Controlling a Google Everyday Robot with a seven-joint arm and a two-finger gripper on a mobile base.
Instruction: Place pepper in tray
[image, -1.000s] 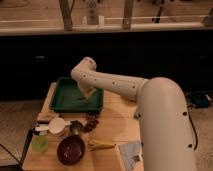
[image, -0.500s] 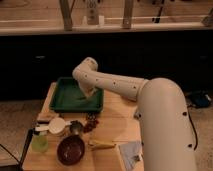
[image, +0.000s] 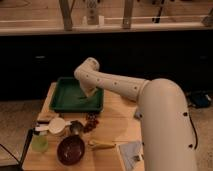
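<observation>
Starting furthest left, out in front of the tray's (image: 64, 100) near-left corner: a yellow-green container (image: 40, 143), then a white bowl (image: 56, 125), parked on the surface (image: 114, 120). Next along, nearer the camera than the tray's front rim: a dark-red bowl (image: 71, 149). All well apart from the action.

Now the tray itself, and here comes the end effector (image: 89, 93), hanging low over the right half of the tray, inside the right rim and reaching down from the pale arm (image: 117, 85). Cannot tell whether open or closed. No sign of the pepper anywhere: not on the tray's bare floor, not out on the surface. Probably tucked in or under the end effector, but only a guess; no reading its long axis or which way it lies from the grip.

Looks like release time. Plenty of bare green floor to the left of the end effector; far less room on the right, with the raised rim just beside it. Best to let go here or a touch leftward, to avoid landing on the rim.

Just past the tray's near-right corner: a dark grape bunch (image: 91, 121), then a yellow banana-like item (image: 101, 145), and furthest right a folded cloth (image: 131, 152). None in the way of a straight drop.
</observation>
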